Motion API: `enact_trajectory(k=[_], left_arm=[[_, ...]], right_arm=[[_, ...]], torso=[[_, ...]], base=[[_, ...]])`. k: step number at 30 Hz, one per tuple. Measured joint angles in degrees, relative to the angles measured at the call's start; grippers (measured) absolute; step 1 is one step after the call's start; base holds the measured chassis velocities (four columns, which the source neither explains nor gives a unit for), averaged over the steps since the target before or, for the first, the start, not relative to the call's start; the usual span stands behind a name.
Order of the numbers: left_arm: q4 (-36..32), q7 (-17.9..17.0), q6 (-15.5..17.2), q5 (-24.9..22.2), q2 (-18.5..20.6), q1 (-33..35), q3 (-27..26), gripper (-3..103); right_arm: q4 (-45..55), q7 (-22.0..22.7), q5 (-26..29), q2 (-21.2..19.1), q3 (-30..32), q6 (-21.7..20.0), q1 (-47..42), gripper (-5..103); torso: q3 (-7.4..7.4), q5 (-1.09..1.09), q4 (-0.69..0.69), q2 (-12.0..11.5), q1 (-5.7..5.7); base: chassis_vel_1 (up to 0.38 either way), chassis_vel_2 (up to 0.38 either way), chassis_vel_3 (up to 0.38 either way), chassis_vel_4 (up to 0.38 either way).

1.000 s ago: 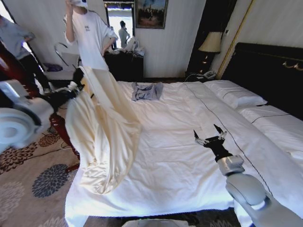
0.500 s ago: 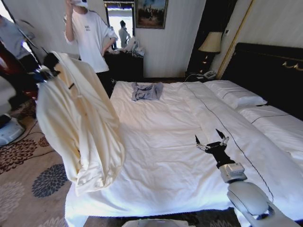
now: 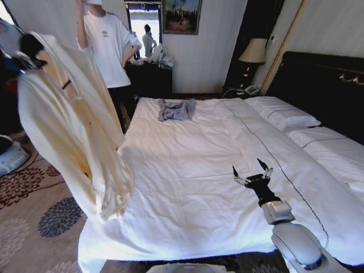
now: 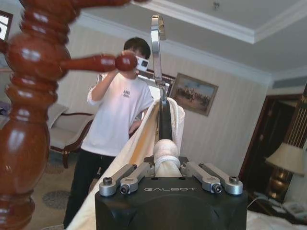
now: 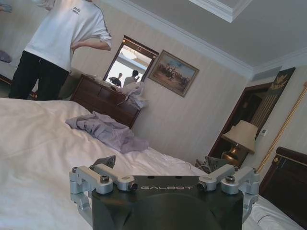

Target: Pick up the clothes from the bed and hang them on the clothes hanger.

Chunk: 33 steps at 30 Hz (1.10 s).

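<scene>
The clothes, a cream long-sleeved shirt (image 3: 74, 136), hang in the air left of the bed (image 3: 199, 187), clear of the sheets. My left gripper (image 3: 25, 48) holds them up from the top. In the left wrist view this gripper (image 4: 168, 155) is shut on the neck of the clothes hanger, whose metal hook (image 4: 156, 38) points upward beside a peg (image 4: 96, 62) of the dark-red wooden post (image 4: 24, 120). Cream fabric (image 4: 139, 153) drapes down from the hanger. My right gripper (image 3: 250, 170) hovers open and empty above the bed's near right part, and in its own wrist view (image 5: 163, 172).
A small grey-blue garment (image 3: 176, 109) lies at the bed's far end. White pillows (image 3: 284, 114) lean against the black headboard (image 3: 324, 85) on the right. A lamp (image 3: 253, 52) and a dark dresser (image 3: 151, 77) stand behind. Patterned carpet (image 3: 34, 210) lies left of the bed.
My left arm has carried the shirt farther left and higher, away from the bed's edge. The right gripper has barely moved.
</scene>
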Motion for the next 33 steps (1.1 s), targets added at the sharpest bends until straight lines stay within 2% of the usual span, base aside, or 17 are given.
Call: enact_trajectory(k=[7,16,28,33], left_arm=[[2.9,-1.1,0.5,-1.8,0.6,-0.1,-1.0,17],[7.9,-1.4,0.9,-3.0,1.9,-0.9,1.2,17],[11.1,4.0,0.2,-3.0,4.5,-1.6,4.4,17],[11.4,4.6,0.3,-3.0,5.1,-1.8,4.9,17]], right_arm=[[0.4,0.0,0.3,-0.6,1.0,0.0,-0.3,100],[0.5,0.1,0.8,-1.0,1.8,0.0,-0.6,100],[0.1,0.2,1.6,-1.4,0.4,-0.1,1.3,100],[-0.4,0.2,2.4,-2.1,-0.8,-0.2,3.1,100]], torso=[[0.0,-0.02,0.0,0.0,0.01],[0.0,-0.02,0.0,0.0,0.01],[0.0,0.0,-0.01,0.0,0.01],[0.0,0.0,0.02,0.0,0.0]], base=[[0.0,0.0,0.0,0.0],[0.0,0.0,0.0,0.0],[0.0,0.0,0.0,0.0],[0.0,0.0,0.0,0.0]])
